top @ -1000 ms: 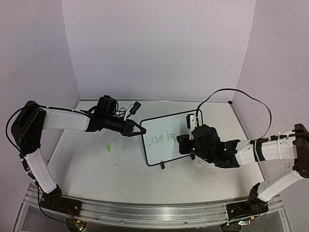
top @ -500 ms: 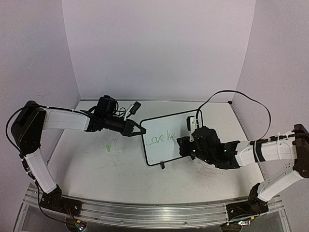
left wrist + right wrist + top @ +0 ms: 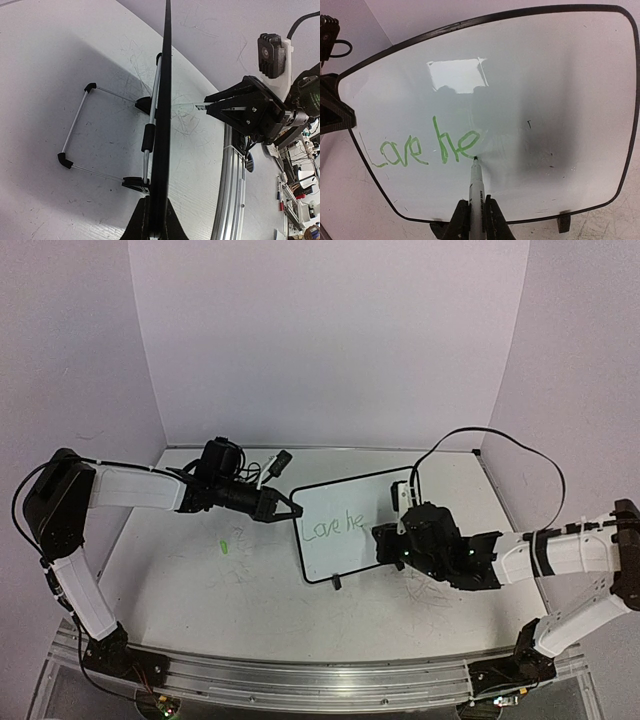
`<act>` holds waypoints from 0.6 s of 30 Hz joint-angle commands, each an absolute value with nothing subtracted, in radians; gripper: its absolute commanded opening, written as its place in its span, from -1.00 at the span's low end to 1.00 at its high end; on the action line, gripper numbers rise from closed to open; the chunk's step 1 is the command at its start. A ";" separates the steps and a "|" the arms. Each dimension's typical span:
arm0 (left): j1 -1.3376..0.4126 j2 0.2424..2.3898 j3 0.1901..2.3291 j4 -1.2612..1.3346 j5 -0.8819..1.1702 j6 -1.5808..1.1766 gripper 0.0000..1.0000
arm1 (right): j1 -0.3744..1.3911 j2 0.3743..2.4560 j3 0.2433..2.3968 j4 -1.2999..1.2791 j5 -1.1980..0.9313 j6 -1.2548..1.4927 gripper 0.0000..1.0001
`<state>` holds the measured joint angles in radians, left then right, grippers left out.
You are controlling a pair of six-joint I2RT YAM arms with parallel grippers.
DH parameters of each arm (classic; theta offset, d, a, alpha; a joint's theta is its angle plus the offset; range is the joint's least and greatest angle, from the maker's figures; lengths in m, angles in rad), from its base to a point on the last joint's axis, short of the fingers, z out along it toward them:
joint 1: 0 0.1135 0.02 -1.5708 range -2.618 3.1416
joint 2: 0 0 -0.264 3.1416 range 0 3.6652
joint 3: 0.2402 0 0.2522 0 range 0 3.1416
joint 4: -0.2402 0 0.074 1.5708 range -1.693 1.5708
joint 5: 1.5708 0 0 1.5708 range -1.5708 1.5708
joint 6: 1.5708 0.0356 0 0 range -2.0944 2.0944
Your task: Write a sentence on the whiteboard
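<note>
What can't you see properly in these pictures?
- Right wrist view: the lower barrel of the marker is hidden inside the right gripper. The left gripper is cut off by the picture's left edge.
- Left wrist view: the whiteboard shows edge-on, so its written face is hidden.
- Top view: the right gripper covers the marker, and the green writing is too small to read surely.

Whiteboard (image 3: pixel 335 552): small, rectangular, white face, thin black frame with rounded corners, black feet (image 3: pixel 563 223). It stood long side down near mid-worktop (image 3: pixel 200 585), propped on a wire stand (image 3: pixel 75 125) behind it. Green handwriting (image 3: pixel 427 147) "Love he" ran across the lower left; the remainder was unwritten and faintly smudged.
</note>
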<state>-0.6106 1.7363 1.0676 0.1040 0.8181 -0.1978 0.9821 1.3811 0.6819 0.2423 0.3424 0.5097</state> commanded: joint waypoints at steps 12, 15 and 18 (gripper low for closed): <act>-0.615 1.699 1.099 0.069 0.841 -0.196 -1.00 | 0.943 1.350 0.686 0.290 0.376 0.494 -1.00; -0.615 1.698 1.099 0.070 0.843 -0.195 -1.00 | 0.939 1.353 0.687 0.296 0.378 0.491 -1.00; -0.615 1.698 1.099 0.069 0.844 -0.196 -1.00 | 0.937 1.360 0.689 0.305 0.378 0.488 -1.00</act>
